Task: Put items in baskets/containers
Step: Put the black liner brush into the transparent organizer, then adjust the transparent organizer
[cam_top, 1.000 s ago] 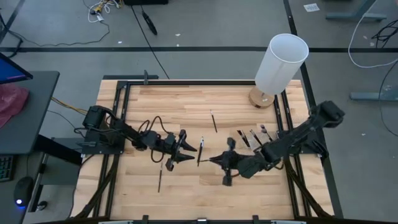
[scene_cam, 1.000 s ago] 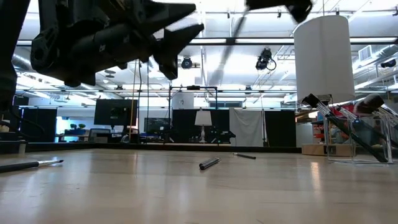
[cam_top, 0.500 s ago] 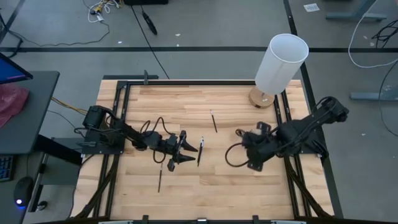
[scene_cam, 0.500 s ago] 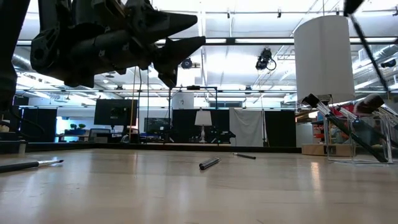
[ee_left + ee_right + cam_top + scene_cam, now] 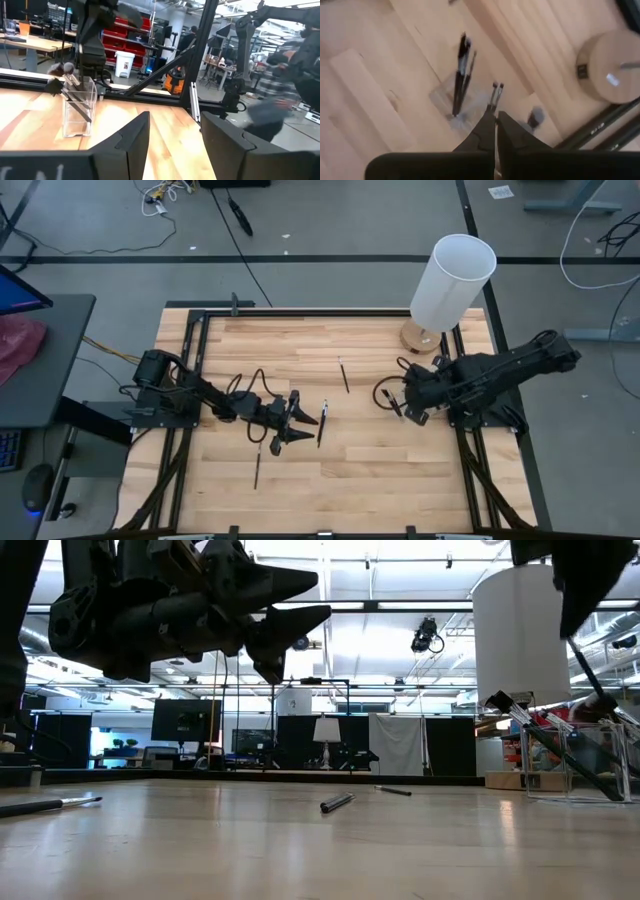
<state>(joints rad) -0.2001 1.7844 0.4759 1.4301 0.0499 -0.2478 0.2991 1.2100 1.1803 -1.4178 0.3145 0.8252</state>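
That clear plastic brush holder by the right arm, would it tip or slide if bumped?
Probably yes. The clear plastic holder looks thin-walled and light, so a bump would likely slide it. The dark brushes lean out above its rim, which may make it top-heavy and apt to tip.

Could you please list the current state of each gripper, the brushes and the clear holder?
Left gripper: fingers open, empty, raised above the table.
Right gripper: fingers shut on a brush, over the holder.
Clear holder: upright, several brushes leaning inside.
Loose brushes: lying flat on the table.
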